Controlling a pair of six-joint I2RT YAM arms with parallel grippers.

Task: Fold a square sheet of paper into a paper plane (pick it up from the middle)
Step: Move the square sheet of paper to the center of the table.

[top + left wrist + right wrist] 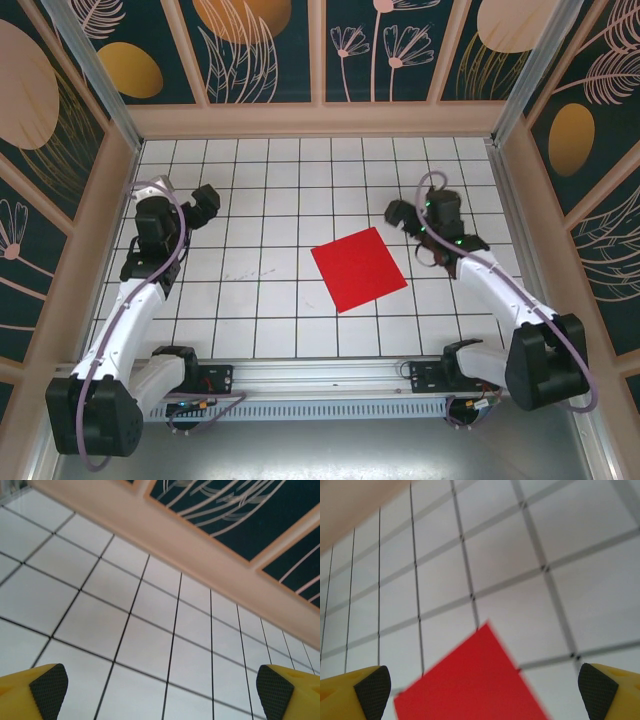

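Observation:
The square sheet of paper (358, 269) lies flat and unfolded on the white grid table, slightly right of centre, turned a little off the grid lines. In the right wrist view the red sheet (470, 680) fills the lower middle, one corner pointing away. My right gripper (402, 215) hovers just beyond the sheet's far right corner, open and holding nothing; its yellow fingers (365, 690) stand wide apart. My left gripper (204, 203) is far to the left, open over bare tiles, with its dark pads (49, 686) spread wide.
A tan wooden rim (320, 120) and patterned dark walls enclose the table on three sides. The back rim (200, 555) runs close ahead of the left gripper. A metal rail (320, 385) with both arm bases lines the near edge.

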